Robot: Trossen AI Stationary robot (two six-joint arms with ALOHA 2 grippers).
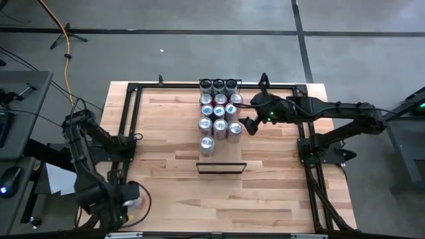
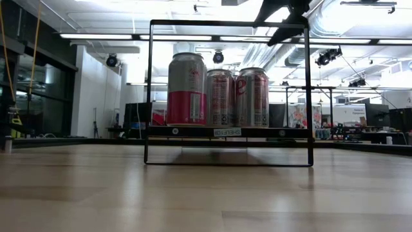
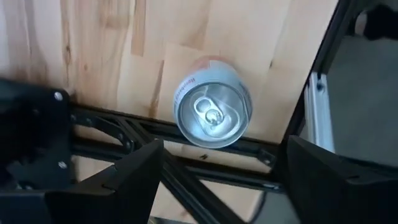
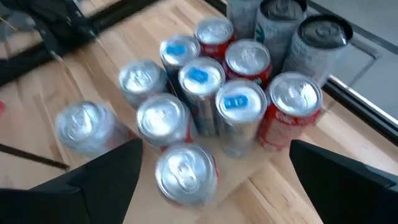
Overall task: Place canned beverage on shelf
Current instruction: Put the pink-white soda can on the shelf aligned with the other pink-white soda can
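A canned beverage point(image 3: 212, 112) with a silver top and a red and white side stands upright on the table's near left corner point(image 1: 135, 194), beside the black rail frame. My left gripper point(image 3: 225, 144) hangs above it, pointing down, open, one finger on either side and clear of it point(image 1: 126, 199). The shelf point(image 1: 226, 154), a narrow pale panel with a black bar point(image 1: 221, 164) at its near end, lies in the table's middle with several cans point(image 1: 219, 109) standing on it. My right gripper point(image 1: 247, 125) hovers open just right of those cans point(image 4: 216, 146).
A black rail frame point(image 1: 129, 119) runs around the table and crosses just below the lone can point(image 3: 155, 130). Three dark cans point(image 1: 219, 85) stand at the shelf's far end. Bare tabletop point(image 1: 265, 192) lies near and right of the shelf.
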